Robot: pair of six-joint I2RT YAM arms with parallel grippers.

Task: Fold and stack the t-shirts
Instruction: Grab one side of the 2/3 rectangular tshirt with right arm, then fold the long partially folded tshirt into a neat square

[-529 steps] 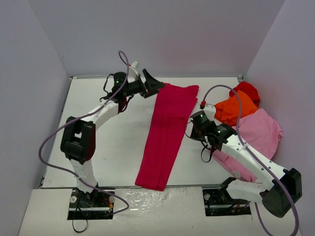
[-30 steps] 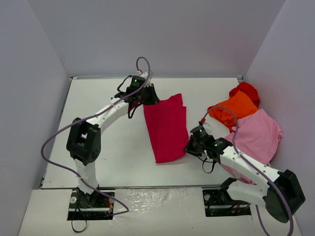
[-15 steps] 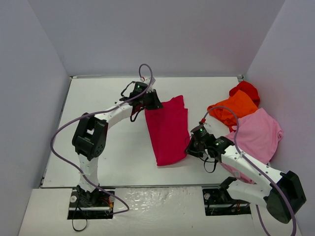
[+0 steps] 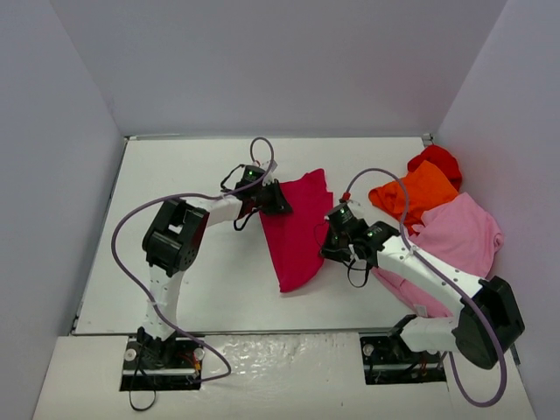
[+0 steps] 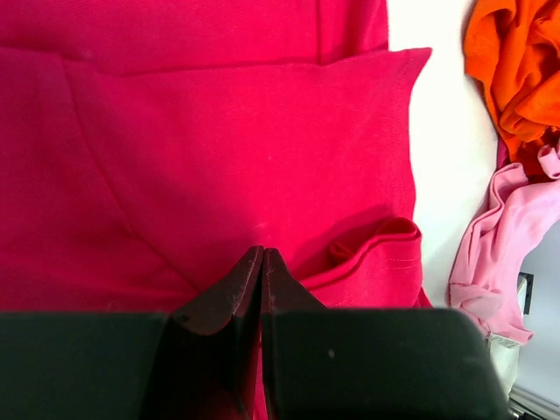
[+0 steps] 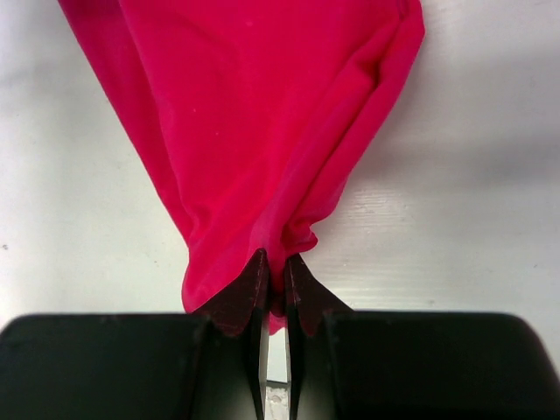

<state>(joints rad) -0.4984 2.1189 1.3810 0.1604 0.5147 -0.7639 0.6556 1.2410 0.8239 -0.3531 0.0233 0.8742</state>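
Note:
The crimson-magenta t-shirt [image 4: 297, 229] lies folded into a narrow strip mid-table, its near end tapering to a point. My left gripper [image 4: 280, 205] is on the far part of the shirt, in from its edges, jaws pressed together on the cloth [image 5: 236, 131]. My right gripper [image 4: 326, 248] holds the shirt's right edge; in the right wrist view a bunch of crimson cloth [image 6: 254, 105] is pinched between its fingertips [image 6: 276, 278] above the white table. The orange [image 4: 422, 191], light pink [image 4: 464, 236] and red [image 4: 437, 161] t-shirts lie heaped at the right.
Grey walls close in the white table [image 4: 192, 262] on the left, back and right. The right arm's forearm lies across the pink shirt. Orange cloth [image 5: 516, 70] and pink cloth [image 5: 507, 236] show at the right edge of the left wrist view.
My right gripper has moved toward the back and left, pulling the shirt's right edge up and inward. My left gripper has shifted right and nearer. The shirt looks narrower and more tapered.

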